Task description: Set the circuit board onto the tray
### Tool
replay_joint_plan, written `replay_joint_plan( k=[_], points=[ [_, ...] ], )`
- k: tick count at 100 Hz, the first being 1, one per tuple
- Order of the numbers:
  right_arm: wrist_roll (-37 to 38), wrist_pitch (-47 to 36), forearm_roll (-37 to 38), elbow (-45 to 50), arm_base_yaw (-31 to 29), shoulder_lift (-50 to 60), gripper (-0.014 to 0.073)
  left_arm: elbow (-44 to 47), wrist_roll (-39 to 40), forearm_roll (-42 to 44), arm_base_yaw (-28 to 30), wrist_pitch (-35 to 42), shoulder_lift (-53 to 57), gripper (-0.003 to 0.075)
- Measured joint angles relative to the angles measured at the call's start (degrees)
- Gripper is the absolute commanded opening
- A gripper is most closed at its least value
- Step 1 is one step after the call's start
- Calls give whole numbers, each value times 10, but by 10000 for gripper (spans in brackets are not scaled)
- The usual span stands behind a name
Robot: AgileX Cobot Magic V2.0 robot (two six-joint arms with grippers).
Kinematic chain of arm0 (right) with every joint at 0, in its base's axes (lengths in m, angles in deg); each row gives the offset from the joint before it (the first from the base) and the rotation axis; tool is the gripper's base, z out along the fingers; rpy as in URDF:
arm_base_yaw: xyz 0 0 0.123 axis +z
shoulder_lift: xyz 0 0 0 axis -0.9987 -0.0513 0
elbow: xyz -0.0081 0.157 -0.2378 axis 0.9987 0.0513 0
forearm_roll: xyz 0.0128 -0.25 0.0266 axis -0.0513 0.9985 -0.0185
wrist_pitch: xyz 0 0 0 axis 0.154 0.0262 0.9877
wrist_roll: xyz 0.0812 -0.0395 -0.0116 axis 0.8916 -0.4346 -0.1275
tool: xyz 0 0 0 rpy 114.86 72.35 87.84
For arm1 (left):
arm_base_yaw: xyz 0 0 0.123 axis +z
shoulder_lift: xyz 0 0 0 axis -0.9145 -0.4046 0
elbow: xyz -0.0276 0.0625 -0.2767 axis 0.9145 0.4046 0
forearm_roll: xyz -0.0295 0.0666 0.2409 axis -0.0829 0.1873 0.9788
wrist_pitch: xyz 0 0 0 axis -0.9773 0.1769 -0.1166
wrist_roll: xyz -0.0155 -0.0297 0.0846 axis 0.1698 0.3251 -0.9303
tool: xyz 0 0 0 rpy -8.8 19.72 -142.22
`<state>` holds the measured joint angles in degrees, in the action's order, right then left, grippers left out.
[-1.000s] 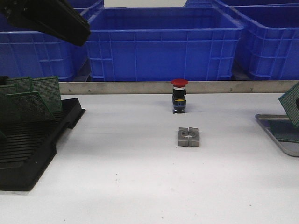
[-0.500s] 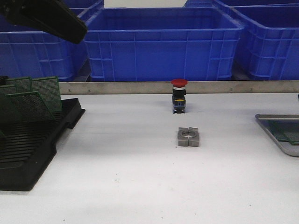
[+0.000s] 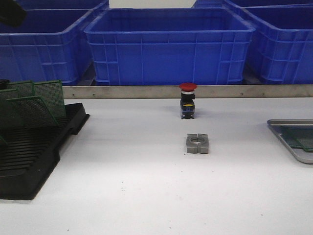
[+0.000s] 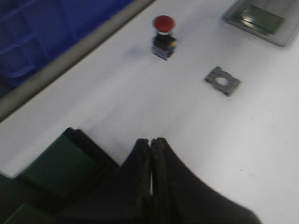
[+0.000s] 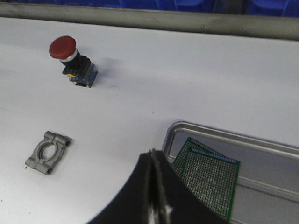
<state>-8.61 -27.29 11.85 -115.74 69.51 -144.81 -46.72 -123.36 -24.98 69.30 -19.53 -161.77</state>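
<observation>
The grey metal tray (image 3: 286, 136) lies at the table's right edge. A green circuit board (image 5: 212, 175) lies flat inside it, overlapping a second green board underneath; from the front only its edge (image 3: 301, 140) shows. My right gripper (image 5: 153, 155) is shut and holds nothing, hovering just outside the tray's (image 5: 224, 135) near corner, apart from the boards. My left gripper (image 4: 150, 142) is also shut and empty, high above the black rack's end. The tray (image 4: 275, 41) and its board (image 4: 260, 18) show far off in the left wrist view. Only a dark corner of the left arm (image 3: 10, 12) shows in the front view.
A black slotted rack (image 3: 29, 152) with several upright green boards (image 3: 34, 105) stands at the left. A red-capped push button (image 3: 187, 100) and a grey metal clamp (image 3: 197, 143) sit mid-table. Blue crates (image 3: 168, 44) stand behind a metal rail (image 3: 220, 91).
A second ago a tilted green board hung over the tray at the right edge; now it lies flat in the tray. The left arm has moved up and left, almost out of the front view.
</observation>
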Motion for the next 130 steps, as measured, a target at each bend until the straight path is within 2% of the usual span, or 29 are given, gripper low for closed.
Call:
replay_joint_plan(
  k=[21,30,43,52,68,104,130],
  points=[
    [-48,-63,-35,41,49,73,-60,124,3,-77,0,182,126,-20],
    [-106,-76,-94,73,59,112,-60,175,3,-122,0,247,181,-20],
    [-227,-86,-229,135,62,173,-60,234,-16,-179,0,305,255,-20],
    [-313,-90,-301,179,62,225,-60,272,-37,-213,0,321,310,-20],
    [-383,-94,-328,242,62,324,-60,334,-62,-247,0,340,411,-20],
    [-392,-154,-337,324,62,547,-60,447,-69,-253,0,347,601,-20],
    [-393,-177,-340,347,62,618,-60,480,-70,-253,0,347,662,-20]
  ],
)
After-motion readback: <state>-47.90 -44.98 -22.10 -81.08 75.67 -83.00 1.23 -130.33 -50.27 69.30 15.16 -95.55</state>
